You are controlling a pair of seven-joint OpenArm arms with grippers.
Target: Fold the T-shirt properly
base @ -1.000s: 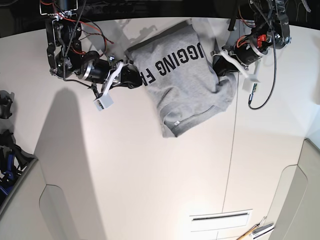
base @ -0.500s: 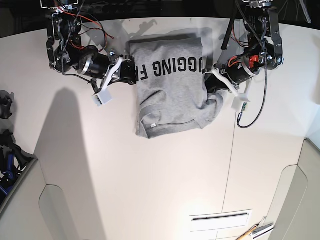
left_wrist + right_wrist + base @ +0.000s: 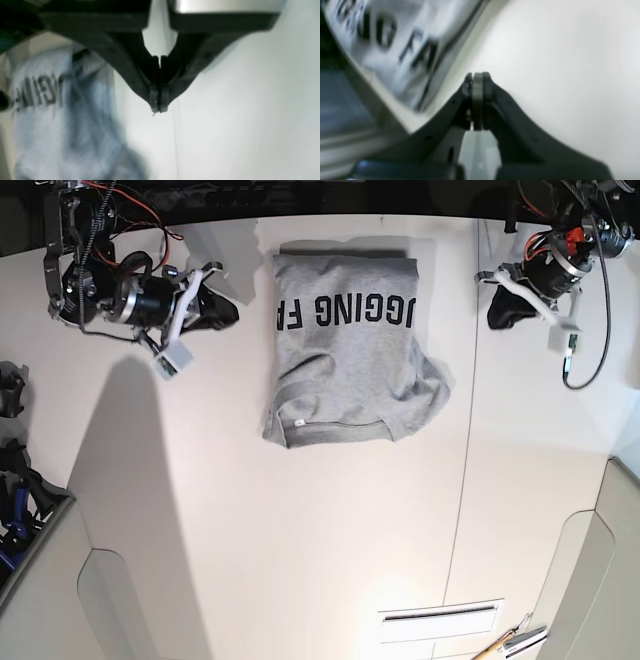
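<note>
Just let go of on both sides: T-shirt (image 3: pixel 345 360) at twelve o'clock of the base view, lying flat on the table (image 3: pixel 300 550) as a compact bundle. Turned from the slant of a second ago to nearly square, lettering (image 3: pixel 355 311) now running roughly nine to three, upside down in that view. Left gripper (image 3: pixel 497 315) now away toward two o'clock of the bundle, tips pressed together on nothing. Right gripper (image 3: pixel 228 318) drawn off toward nine, likewise clenched and empty. Seems to mean straightening over, with the main folds probably in place and only tidying or a last fold left. Looks less than neat, though: bulging toward four o'clock, with a loose corner poking out at seven, near the neck tag (image 3: pixel 300 423). Probably calls for tucking in that bulge, pressing lightly so as not to drag the upper layers askew.
</note>
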